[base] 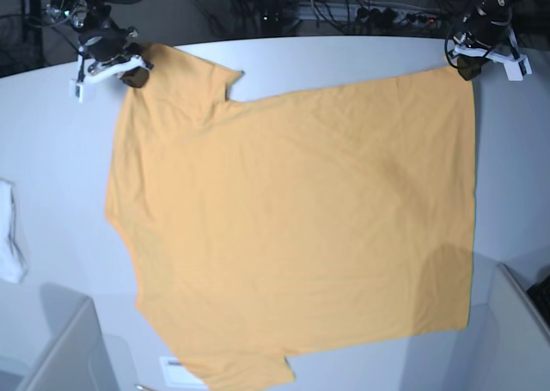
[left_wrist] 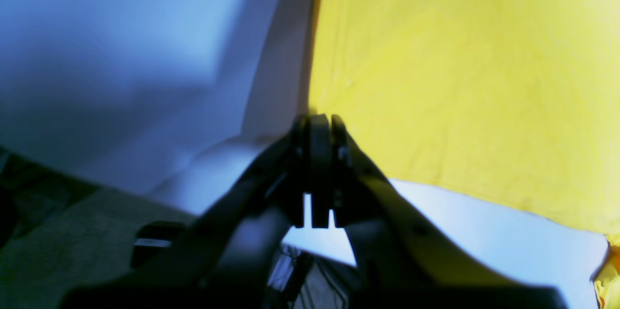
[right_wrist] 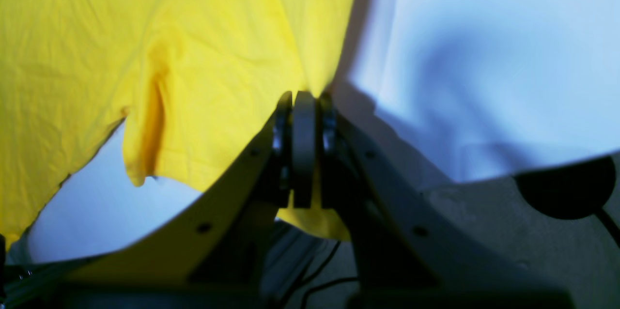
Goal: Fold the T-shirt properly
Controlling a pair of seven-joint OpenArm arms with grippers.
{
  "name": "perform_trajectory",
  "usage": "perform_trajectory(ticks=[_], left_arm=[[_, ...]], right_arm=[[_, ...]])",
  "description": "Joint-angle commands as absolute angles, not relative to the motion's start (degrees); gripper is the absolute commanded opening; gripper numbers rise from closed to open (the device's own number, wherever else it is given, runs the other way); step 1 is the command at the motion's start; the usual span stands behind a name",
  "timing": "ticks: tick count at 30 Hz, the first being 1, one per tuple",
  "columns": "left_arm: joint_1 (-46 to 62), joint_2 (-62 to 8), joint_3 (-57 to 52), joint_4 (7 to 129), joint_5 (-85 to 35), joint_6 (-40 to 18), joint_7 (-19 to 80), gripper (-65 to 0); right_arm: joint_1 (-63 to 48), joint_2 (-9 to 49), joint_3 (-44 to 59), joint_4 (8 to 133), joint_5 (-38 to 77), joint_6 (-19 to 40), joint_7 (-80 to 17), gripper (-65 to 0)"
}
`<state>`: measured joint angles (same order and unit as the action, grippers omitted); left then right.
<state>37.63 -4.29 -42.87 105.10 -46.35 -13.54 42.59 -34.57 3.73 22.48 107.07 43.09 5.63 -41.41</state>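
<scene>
T-shirt [base: 292,228], light orange, lies spread flat on the white table [base: 51,125], plain side up, filling most of the base view. One short sleeve points toward 11 o'clock, the other toward 6 o'clock at the near edge.

Right gripper [base: 129,69] sits at 10–11 o'clock on the far sleeve; in the right wrist view its jaws are clenched on the sleeve's fabric edge [right_wrist: 310,76].

Left gripper [base: 468,64] sits at 1–2 o'clock on the shirt's far hem corner; left wrist view shows the jaws pressed together, pinching the cloth edge [left_wrist: 319,105].

Small white cloth [base: 10,232] lies at 9 o'clock, apart from the shirt.
</scene>
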Motion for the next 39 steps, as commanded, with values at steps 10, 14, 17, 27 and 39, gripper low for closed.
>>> perform_trajectory(ticks=[10,14,17,27,39], left_arm=[[43.56,-5.23,-43.30,112.22,-47.08,-13.93,41.54,-65.0],[42.95,-5.32,-43.30,112.31,-47.16,-13.93,41.54,-65.0],[40.92,-5.41,-43.30,112.31,-47.25,-13.93,41.80,-65.0],[34.68,-5.49,-43.21,112.04,-46.73,-13.58,41.89,-65.0],[23.60,-6.64,-43.12,111.52,-46.64,-8.22,49.63,-65.0]], right_arm=[[-38.20,4.18,22.46,113.19,43.65,6.11,-40.66,-65.0],[-35.74,4.18,22.20,113.10,43.65,5.93,-40.92,-65.0],[-32.75,4.35,22.29,113.01,43.47,5.67,-41.54,-65.0],[-20.62,4.35,22.64,112.84,43.38,1.36,-53.41,-65.0],[-5.93,4.26,22.29,107.12,43.12,0.75,-60.35,-65.0]])
